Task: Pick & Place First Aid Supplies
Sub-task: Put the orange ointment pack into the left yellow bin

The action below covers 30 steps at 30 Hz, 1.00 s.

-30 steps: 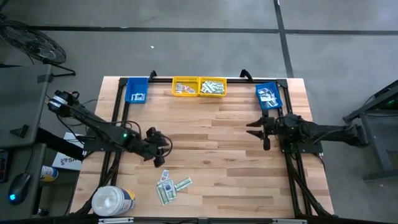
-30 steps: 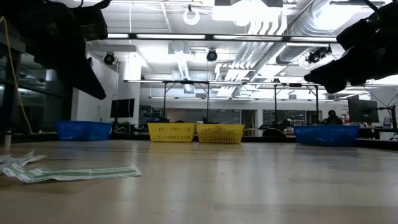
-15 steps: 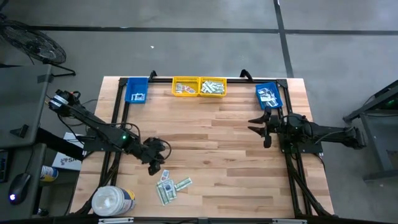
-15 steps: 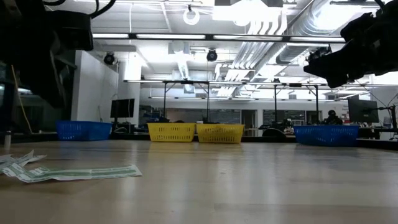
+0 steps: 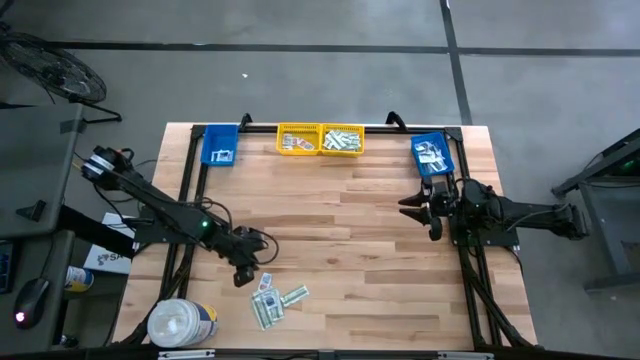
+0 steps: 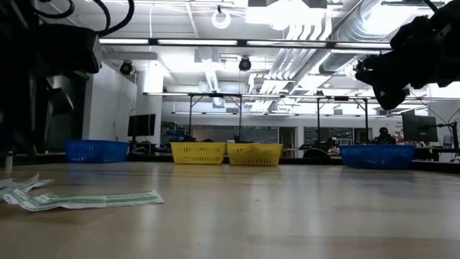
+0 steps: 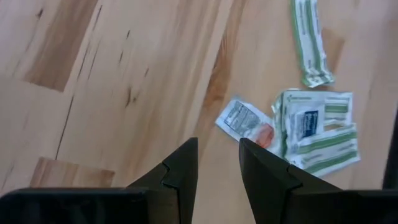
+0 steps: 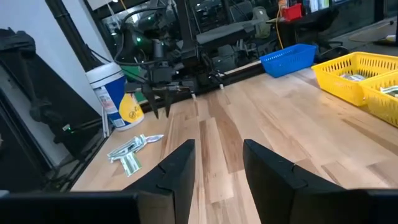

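The first aid supplies lie in a small loose heap [image 5: 274, 300] flat on the wood near the table's near edge: pale green-white strips [image 7: 310, 41] and squarish white packets, one with a red mark [image 7: 246, 121]. The low view shows the heap at its left [image 6: 79, 199]. My left gripper [image 5: 244, 272] hovers open just left of the heap, fingers pointing down [image 7: 217, 146]; it touches nothing. My right gripper [image 5: 412, 206] is open above the table's right side, below a blue bin; its wrist view [image 8: 217, 149] looks level across the table at the left arm.
Two yellow bins [image 5: 320, 139] with packets stand at the far edge, between a blue bin at the left [image 5: 220, 145] and a blue bin at the right [image 5: 432, 156], each with packets inside. A big white round tub [image 5: 180, 322] stands at the near left corner.
My left gripper has moved toward the table's near edge and downward, closing in on the heap of packets. The packets have stayed where they were.
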Motion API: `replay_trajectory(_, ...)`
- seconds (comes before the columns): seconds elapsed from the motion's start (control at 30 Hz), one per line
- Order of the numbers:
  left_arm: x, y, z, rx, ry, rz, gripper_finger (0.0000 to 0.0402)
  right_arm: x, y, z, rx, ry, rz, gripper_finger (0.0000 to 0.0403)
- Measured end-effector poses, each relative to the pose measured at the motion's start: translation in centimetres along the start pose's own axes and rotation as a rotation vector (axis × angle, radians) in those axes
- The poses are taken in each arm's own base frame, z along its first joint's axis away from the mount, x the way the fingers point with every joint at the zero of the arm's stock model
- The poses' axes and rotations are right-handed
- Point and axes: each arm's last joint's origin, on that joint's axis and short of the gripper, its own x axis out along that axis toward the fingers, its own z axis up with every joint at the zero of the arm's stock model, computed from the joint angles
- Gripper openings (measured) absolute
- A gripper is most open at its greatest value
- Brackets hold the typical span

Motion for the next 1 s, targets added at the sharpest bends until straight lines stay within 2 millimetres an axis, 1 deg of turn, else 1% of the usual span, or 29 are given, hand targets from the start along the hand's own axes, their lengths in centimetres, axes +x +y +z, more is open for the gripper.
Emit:
replay_trajectory(0.2,1.2,0.0,-0.1,0.012,0.025,0.026,0.0117,0.0,0.0,0.0,-0.002,-0.002,0.002,0.0129)
replay_trajectory(0.3,1.5,0.1,-0.2,0.015,0.035,0.036,0.0117,0.0,0.0,0.0,-0.046,-0.006,-0.007,0.0129)
replay_trajectory(0.5,1.5,0.0,-0.1,0.001,0.029,0.026,0.0117,0.0,-0.1,0.0,-0.137,-0.012,-0.043,0.0129)
replay_trajectory(0.6,1.5,-0.2,0.0,-0.002,0.024,-0.004,0.0117,0.0,-0.1,0.0,-0.126,-0.013,-0.050,0.0129)
replay_trajectory(0.83,1.6,-0.3,0.1,-0.013,0.016,-0.013,0.0117,0.0,-0.1,0.0,-0.132,-0.012,-0.050,0.0129)
replay_trajectory(1.0,3.0,-0.3,0.0,0.012,0.048,-0.002,0.0117,0.0,-0.1,0.0,-0.132,-0.012,-0.050,0.0129)
